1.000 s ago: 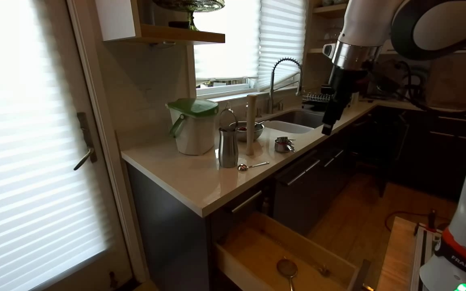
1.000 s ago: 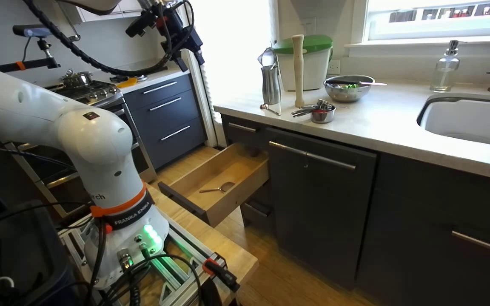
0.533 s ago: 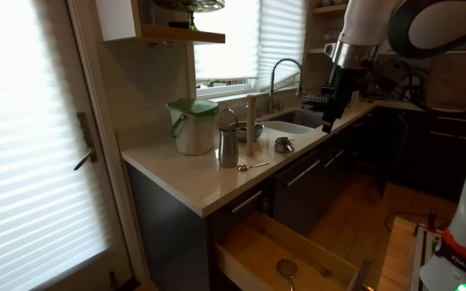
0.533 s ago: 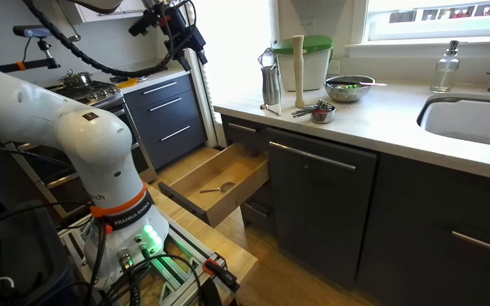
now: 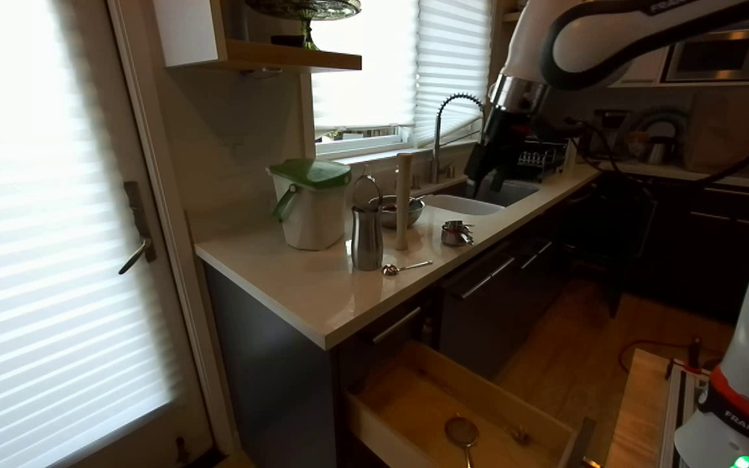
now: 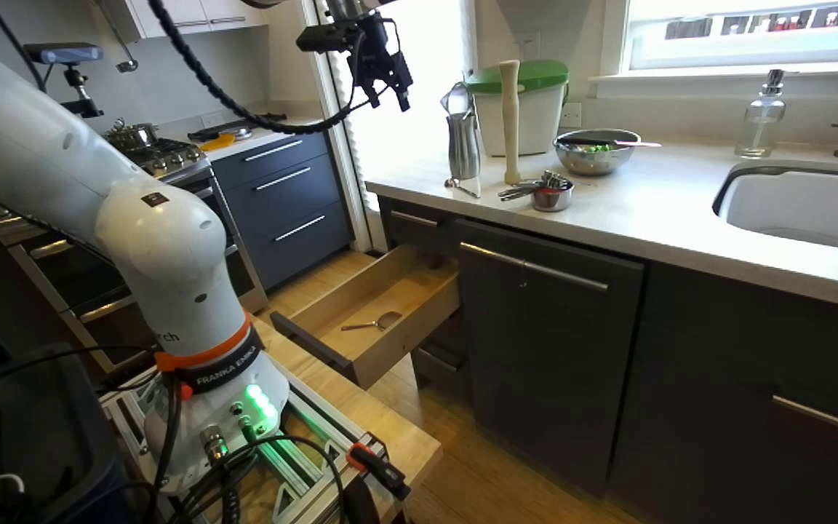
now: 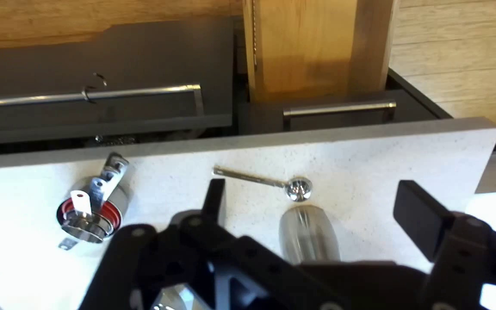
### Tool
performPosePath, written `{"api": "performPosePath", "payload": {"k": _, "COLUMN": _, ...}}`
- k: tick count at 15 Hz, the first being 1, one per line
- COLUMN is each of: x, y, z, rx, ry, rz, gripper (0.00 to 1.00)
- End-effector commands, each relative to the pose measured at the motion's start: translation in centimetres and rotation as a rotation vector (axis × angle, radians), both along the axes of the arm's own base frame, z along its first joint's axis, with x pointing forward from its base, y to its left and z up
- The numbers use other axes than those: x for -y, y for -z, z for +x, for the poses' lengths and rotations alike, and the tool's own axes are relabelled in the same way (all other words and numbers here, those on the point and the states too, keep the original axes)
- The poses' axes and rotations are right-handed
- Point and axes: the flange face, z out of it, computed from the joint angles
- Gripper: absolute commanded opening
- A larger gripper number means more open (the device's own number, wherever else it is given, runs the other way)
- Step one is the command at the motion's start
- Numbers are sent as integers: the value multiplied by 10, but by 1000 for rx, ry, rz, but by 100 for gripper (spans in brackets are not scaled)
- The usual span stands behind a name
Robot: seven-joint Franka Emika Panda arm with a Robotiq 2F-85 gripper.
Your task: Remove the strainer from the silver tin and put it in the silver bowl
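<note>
"Where is the strainer [image 6: 457, 100] held?"
"It is seated in the silver tin [image 6: 464, 151], its top exposed, apart from the silver bowl [image 6: 595, 159]."
"And the gripper [image 6: 390, 105]?"
"Spread apart, nothing grasped. Approach is judged in hand; next, the strainer should be reached and gripped."

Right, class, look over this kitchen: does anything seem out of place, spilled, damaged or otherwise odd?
One pulled-out drawer below the counter, with a sieve lying in it. It looks odd because the drawer above is shut. No spill or damage shows.
</note>
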Motion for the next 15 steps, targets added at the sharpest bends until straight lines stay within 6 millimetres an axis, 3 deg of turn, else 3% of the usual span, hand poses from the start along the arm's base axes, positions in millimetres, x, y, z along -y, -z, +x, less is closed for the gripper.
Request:
{"api": "performPosePath", "payload": {"k": 1, "x": -12, "y": -16, "z": 79, "rx": 39, "ry": -28, "rz": 41, "gripper": 100}}
{"api": "performPosePath", "payload": {"k": 3, "x": -10, "y": -33, "z": 107, "rx": 83, "ry": 4, "rz": 13, "gripper": 100}}
{"api": "performPosePath", "payload": {"k": 4, "x": -10, "y": -20, "z": 77, "rx": 63, "ry": -13, "rz": 18, "gripper": 100}}
{"api": "performPosePath", "payload": {"k": 6, "x": -10, "y": -22, "z": 91, "rx": 67, "ry": -14, "rz": 19, "gripper": 100}}
{"api": "performPosePath", "payload": {"k": 10, "x": -10, "y": -22, "z": 86, "rx": 67, "ry": -14, "rz": 19, "gripper": 100}}
{"api": "performPosePath", "payload": {"k": 12, "x": -24, "y": -19, "z": 97, "rx": 77, "ry": -4, "rz": 43, "gripper": 100}}
{"api": "performPosePath", "payload": {"k": 15, "x": -45, "y": -22, "z": 132, "rx": 86, "ry": -41, "rz": 1, "gripper": 100}}
